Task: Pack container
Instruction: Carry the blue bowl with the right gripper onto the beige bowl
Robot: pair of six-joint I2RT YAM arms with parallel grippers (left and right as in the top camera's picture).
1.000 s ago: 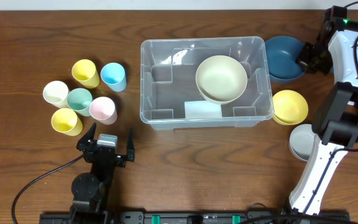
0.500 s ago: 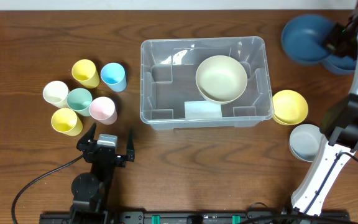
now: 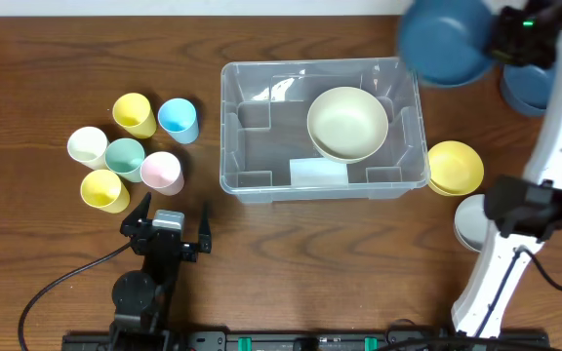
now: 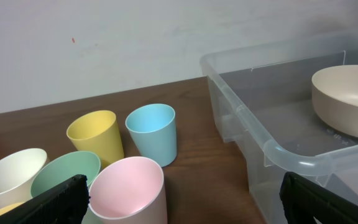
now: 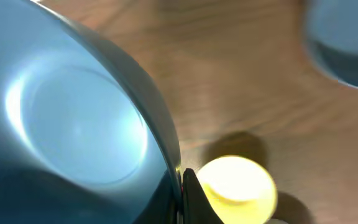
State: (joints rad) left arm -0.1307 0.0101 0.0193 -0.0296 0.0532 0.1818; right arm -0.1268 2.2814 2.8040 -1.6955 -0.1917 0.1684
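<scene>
Brown wood of the table [image 3: 291, 253] is filling the overhead view. The container [image 3: 228, 136], a large clear bin, is sitting in the middle of the frame. A cream bowl [image 3: 347, 124] is lying inside it, toward its upper right part, and a pale label [image 3: 318, 173] is showing at its lower wall.

The right gripper [image 3: 499, 44] is hanging in the upper right of the frame. Its jaws are closed tight on the rim of a dark blue bowl [image 3: 444, 41]. This bowl is raised above the table and is overlapping the upper right corner of the container in the picture. In the right wrist view the rim is running down to the fingers [image 5: 194, 202].

The left gripper [image 3: 174, 219] is resting in the lower left, its jaws spread wide and holding nothing.

Six cups [image 3: 125, 155] are standing close together at the left of the frame. Right of the container, yellow bowls [image 3: 455, 167] are sitting just beside its wall, a grey bowl [image 3: 476, 222] is lying below them, and a second blue bowl [image 3: 525, 90] is partly showing above them.
</scene>
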